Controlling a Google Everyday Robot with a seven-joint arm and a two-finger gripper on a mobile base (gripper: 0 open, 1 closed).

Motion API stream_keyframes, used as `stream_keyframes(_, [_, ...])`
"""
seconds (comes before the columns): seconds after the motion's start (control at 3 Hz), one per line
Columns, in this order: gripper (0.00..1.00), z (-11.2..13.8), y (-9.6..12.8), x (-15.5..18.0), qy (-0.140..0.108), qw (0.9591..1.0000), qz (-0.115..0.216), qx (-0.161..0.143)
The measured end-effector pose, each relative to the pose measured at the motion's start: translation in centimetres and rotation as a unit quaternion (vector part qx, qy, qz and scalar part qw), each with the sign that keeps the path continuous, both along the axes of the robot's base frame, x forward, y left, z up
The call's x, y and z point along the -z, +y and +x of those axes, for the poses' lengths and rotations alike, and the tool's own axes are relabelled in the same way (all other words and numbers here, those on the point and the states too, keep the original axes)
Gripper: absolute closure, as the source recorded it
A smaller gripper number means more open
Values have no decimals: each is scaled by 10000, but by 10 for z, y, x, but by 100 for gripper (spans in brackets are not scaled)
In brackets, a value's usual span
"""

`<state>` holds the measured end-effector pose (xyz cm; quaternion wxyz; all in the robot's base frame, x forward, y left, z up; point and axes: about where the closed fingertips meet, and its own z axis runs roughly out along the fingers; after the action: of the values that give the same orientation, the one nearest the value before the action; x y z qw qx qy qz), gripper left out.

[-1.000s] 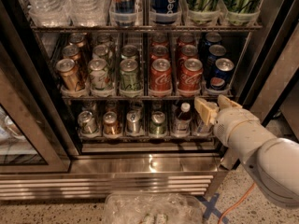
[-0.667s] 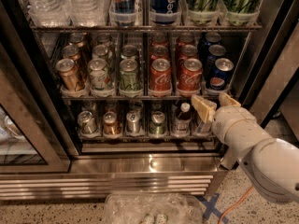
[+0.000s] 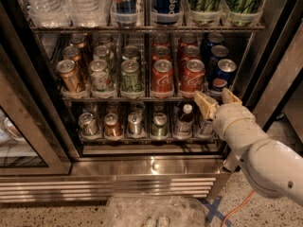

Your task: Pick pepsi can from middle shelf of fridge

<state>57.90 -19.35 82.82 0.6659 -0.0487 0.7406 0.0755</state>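
Observation:
The fridge (image 3: 265, 37) stands open, steel-framed with a dark interior. The middle shelf (image 3: 109, 97) is a wire rack with lanes of gold, green, red and blue cans. The pepsi can (image 3: 222, 75) is dark blue with a silver top and round logo, at the front of the rightmost lane, with more blue cans behind it. My gripper (image 3: 218, 100) is open, its tan fingers (image 3: 204, 105) pointing up just below and in front of the pepsi can, apart from it and empty. My white arm reaches in from the lower right.
Two red Coca-Cola cans (image 3: 163, 77) stand left of the pepsi can. The top rack holds water bottles (image 3: 45, 1) and a tall blue pepsi container (image 3: 167, 1). The bottom rack holds small bottles (image 3: 183, 119) and cans. A plastic bin stands on the floor. The glass door (image 3: 19, 136) is at left.
My gripper has moved a little, closer to the pepsi can. The cans have not moved.

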Motion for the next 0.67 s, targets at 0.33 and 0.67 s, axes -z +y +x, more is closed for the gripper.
stream_keyframes(0.33, [35, 7, -8, -3, -139, 9998, -26, 111])
stream_keyframes(0.67, [35, 13, -19, -8, -275, 9993, -51, 232])
